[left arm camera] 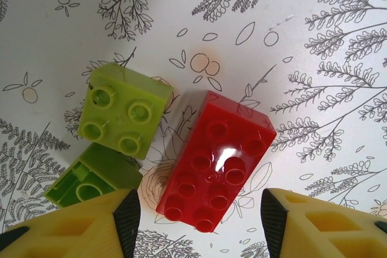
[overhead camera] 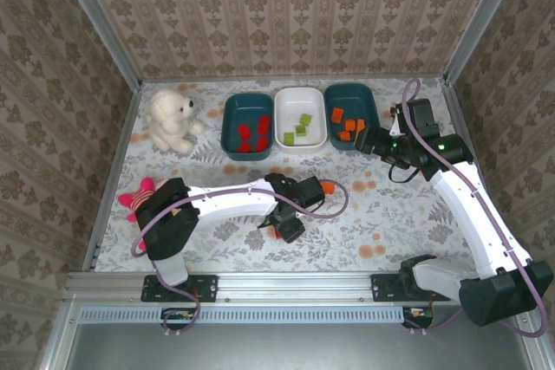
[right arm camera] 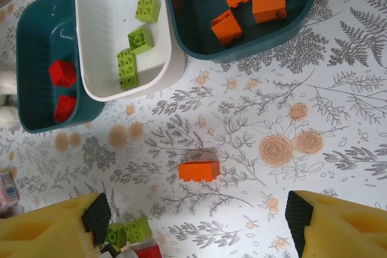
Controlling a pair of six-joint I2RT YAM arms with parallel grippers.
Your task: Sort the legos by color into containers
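Straddling a red studded plastic brick with the left gripper partly open, not touching; hovering with the right gripper wide, empty

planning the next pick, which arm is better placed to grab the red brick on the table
Left. The left gripper hangs open over the red brick, one finger either side. The right gripper is away beside the tub of orange bricks.

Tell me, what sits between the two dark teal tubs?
The white tub, holding three light green legos, sits between them, as the top view shows.
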